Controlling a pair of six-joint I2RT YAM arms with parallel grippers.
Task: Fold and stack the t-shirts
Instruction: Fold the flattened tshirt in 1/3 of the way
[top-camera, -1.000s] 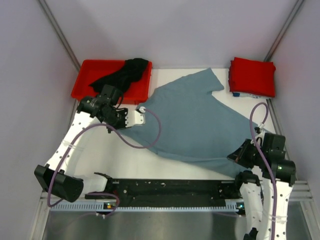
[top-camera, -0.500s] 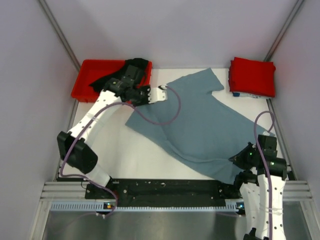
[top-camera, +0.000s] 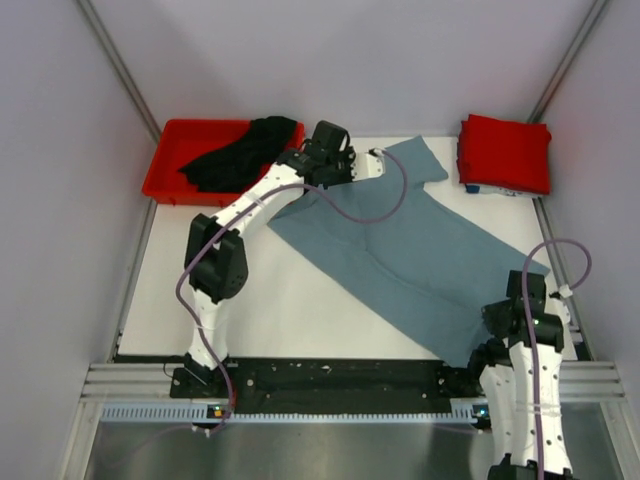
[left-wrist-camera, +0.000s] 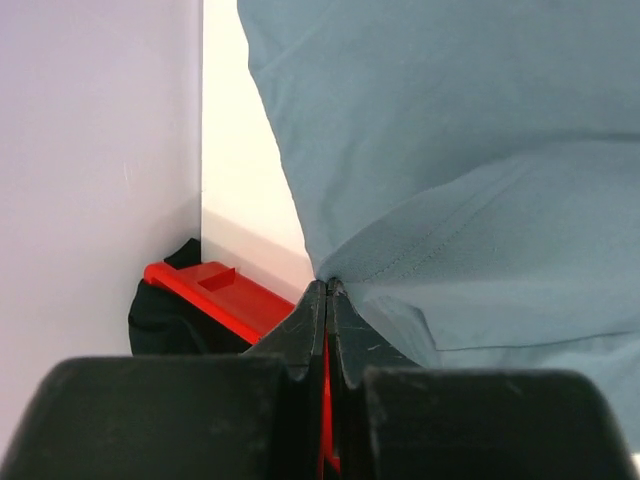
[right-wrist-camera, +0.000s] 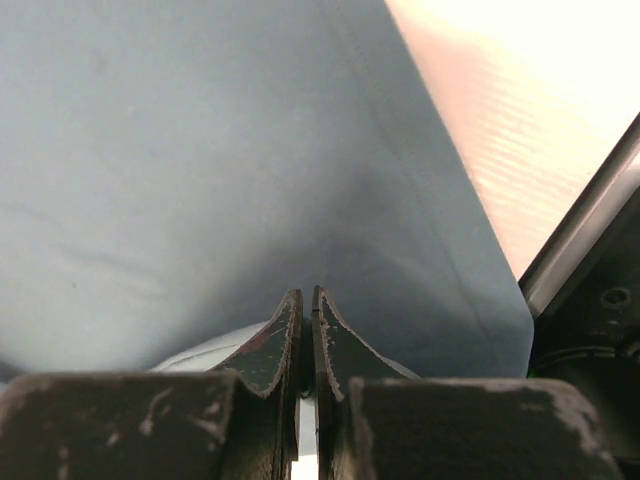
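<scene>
The dusty grey-blue t-shirt (top-camera: 420, 250) lies stretched in a diagonal band from the table's far middle to its near right. My left gripper (top-camera: 383, 162) is shut on its far edge; the left wrist view shows the closed jaws (left-wrist-camera: 327, 290) pinching a fold of the grey-blue cloth (left-wrist-camera: 470, 150). My right gripper (top-camera: 492, 322) is shut on the shirt's near right end, and the cloth (right-wrist-camera: 220, 150) fills the right wrist view above the closed jaws (right-wrist-camera: 306, 296). The bright red t-shirt (top-camera: 505, 152) lies folded at the far right. The black t-shirt (top-camera: 245, 150) is bunched in the bin.
A rigid red plastic bin (top-camera: 175, 160) stands at the far left, also showing in the left wrist view (left-wrist-camera: 215, 295) against the white wall. A black rail (top-camera: 330, 375) runs along the near edge. Bare white table (top-camera: 290, 300) lies left of the shirt.
My left arm has swung from the left side to the far middle, dragging the shirt's edge with it. The shirt has been pulled into a narrower diagonal. My right gripper has drawn back toward the near right.
</scene>
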